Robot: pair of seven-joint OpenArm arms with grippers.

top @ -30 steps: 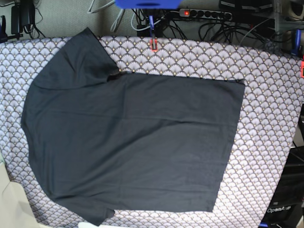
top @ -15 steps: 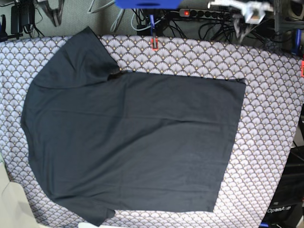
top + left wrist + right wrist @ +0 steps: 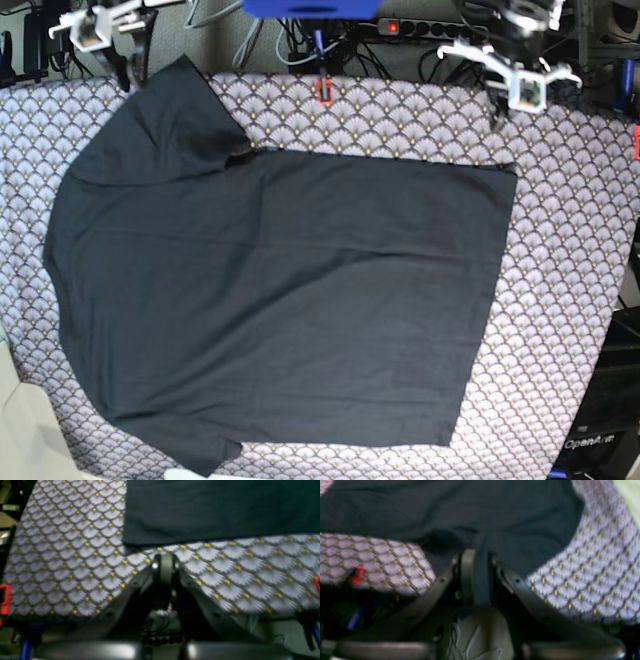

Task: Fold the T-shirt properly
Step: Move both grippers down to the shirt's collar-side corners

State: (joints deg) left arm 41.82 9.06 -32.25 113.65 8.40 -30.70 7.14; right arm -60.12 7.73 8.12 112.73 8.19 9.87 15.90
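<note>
The dark T-shirt [image 3: 280,290] lies flat on the fan-patterned tablecloth [image 3: 570,300], with one sleeve toward the far left corner and the hem on the right. My left gripper [image 3: 497,108] hangs at the far right above the cloth. In the left wrist view my left gripper [image 3: 163,560] is shut and empty, just short of the T-shirt [image 3: 212,507] hem corner. My right gripper [image 3: 130,68] hovers at the far left by the sleeve. In the right wrist view my right gripper [image 3: 480,555] stands a little open over the T-shirt [image 3: 470,510] sleeve edge.
Red clamps [image 3: 324,93] [image 3: 636,145] pin the tablecloth at the far edge and right side. A power strip [image 3: 430,28] and cables lie behind the table. A pale cloth [image 3: 25,430] shows at the near left, a black box [image 3: 600,420] at the near right.
Both arms have come into the base view from beyond the far edge and lowered toward the shirt's far corners. The right jaws have parted.
</note>
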